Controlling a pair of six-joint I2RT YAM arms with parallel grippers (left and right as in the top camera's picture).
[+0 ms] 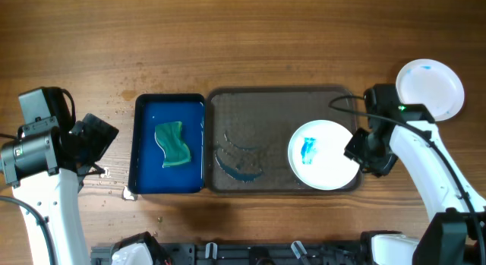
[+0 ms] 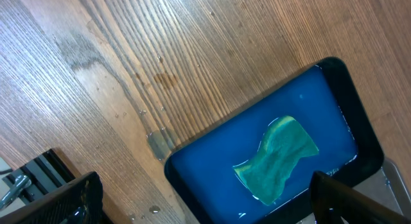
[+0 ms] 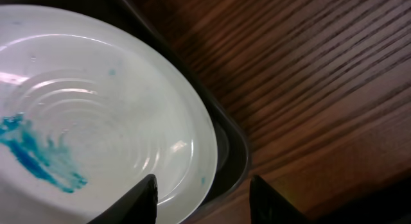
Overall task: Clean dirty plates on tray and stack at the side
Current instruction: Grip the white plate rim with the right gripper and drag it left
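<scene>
Right claw is moving part open, fingers straddling rim of dirty plate, right of frame centre; left claw is hovering released, left of sponge.

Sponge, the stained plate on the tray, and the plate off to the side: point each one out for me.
sponge [image 1: 173,143]: overhead view, middle of its green top.
stained plate [image 1: 325,155]: overhead view, white centre of its face.
side plate [image 1: 430,89]: overhead view, centre of its face.

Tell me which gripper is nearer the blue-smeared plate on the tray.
Right. The right gripper is at the plate's rim; the left gripper is far off, beyond the blue tub.
</scene>
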